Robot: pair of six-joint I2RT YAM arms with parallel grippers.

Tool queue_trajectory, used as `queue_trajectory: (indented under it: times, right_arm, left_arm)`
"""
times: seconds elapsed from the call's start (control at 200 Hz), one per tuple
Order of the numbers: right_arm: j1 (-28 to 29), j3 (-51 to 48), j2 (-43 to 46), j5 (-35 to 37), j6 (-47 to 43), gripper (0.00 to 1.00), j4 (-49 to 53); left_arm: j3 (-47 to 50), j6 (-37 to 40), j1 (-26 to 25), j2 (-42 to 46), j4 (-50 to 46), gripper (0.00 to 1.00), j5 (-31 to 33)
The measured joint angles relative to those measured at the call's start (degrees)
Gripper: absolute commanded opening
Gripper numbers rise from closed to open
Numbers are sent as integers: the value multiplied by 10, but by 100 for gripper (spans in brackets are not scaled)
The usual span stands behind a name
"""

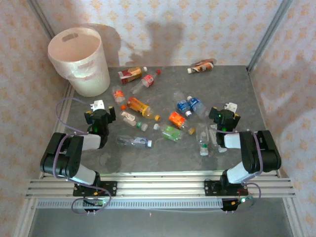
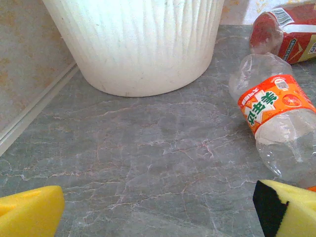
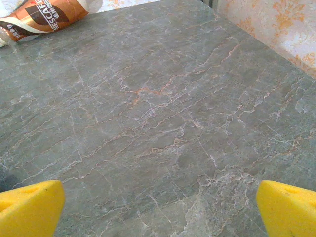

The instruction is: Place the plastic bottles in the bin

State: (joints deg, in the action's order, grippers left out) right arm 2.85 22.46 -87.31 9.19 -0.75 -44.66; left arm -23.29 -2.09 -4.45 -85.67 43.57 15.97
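Here, the bin (image 1: 93, 79) stands at the far left corner of the table (image 1: 163, 159). Near its base, the left end effector (image 1: 100, 114) is released and empty. The plastic bottles (image 1: 139, 106) lie scattered across the table's middle. The right end effector (image 1: 224, 118) is spread wide, holding nothing.

Grey marble table (image 1: 173, 159) carries scattered plastic bottles (image 1: 138, 106) and bin (image 1: 91, 79).
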Motion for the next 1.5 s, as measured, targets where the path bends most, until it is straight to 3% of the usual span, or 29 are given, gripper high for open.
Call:
queue_trajectory:
  times: [0.941, 1.116, 1.346, 1.496]
  right_arm:
    - [0, 0, 0, 0, 0, 99, 0]
    - [0, 0, 21, 3, 0, 99, 15]
    - [0, 63, 134, 30, 37, 99, 182]
    - [0, 133, 191, 25, 95, 99, 322]
  left_arm:
    - [0, 0, 0, 0, 0, 100, 0]
    - [-10, 2, 0, 34, -60, 100, -7]
    - [-24, -22, -6, 181, -167, 100, -2]
    - [-68, -76, -55, 246, -295, 100, 18]
